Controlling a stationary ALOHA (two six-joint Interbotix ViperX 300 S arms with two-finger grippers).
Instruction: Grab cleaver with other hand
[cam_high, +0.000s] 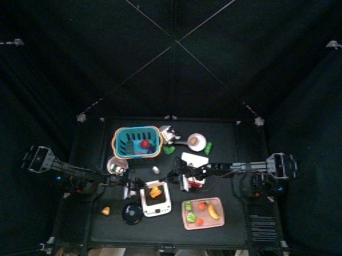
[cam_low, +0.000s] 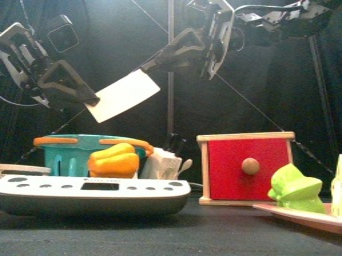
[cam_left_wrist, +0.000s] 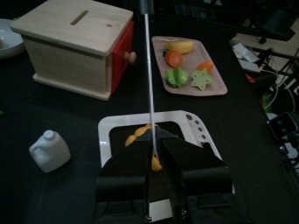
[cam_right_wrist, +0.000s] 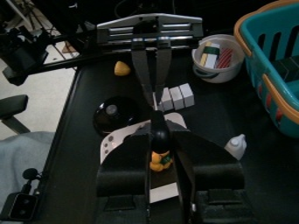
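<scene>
The cleaver (cam_low: 130, 93) hangs in the air between both arms, its whitish broad blade tilted and its dark handle rising to the upper right. My left gripper (cam_low: 94, 101) is shut on the blade's lower left edge. My right gripper (cam_low: 168, 61) is shut on the handle. In the left wrist view the cleaver (cam_left_wrist: 151, 79) shows edge-on as a thin line running out from the left gripper (cam_left_wrist: 153, 156). In the right wrist view the handle (cam_right_wrist: 147, 87) runs from the right gripper (cam_right_wrist: 156, 144) towards the other arm.
Below stand a teal basket (cam_low: 83, 152), a wooden box with a red front (cam_low: 247, 166), a white toy cooktop with a yellow pepper on it, a small white bottle (cam_left_wrist: 49, 150) and a pink cutting board (cam_left_wrist: 187, 45) with toy vegetables. A bowl (cam_right_wrist: 218, 54) stands by the basket.
</scene>
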